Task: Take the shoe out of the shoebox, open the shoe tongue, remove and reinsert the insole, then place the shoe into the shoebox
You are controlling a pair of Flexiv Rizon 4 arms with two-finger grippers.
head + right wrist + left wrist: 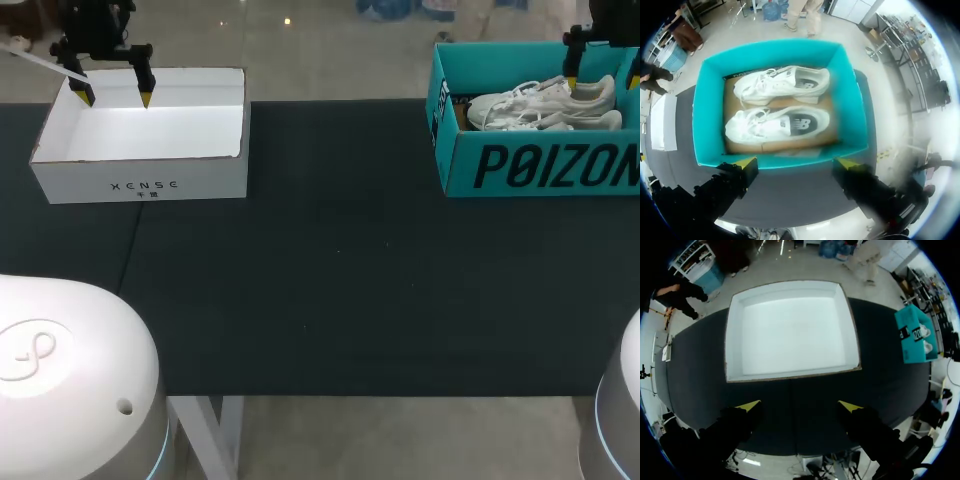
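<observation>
Left jaws: released and spread wide, nothing gripped, held above the white box (140, 185) at the left rear of the bench (330, 270).
Right jaws: released, nothing gripped, held above the shoebox (540, 165) at the right rear.
Shoes (777, 122): two white ones, lying side by side in the shoebox.
Cut off: in the head view the right jaws and the shoebox's right end are cropped.
Hidden: in the head view the shoes are partly screened by the shoebox wall.
Right wrist view only: both shoes are seen whole, on brown card.
</observation>
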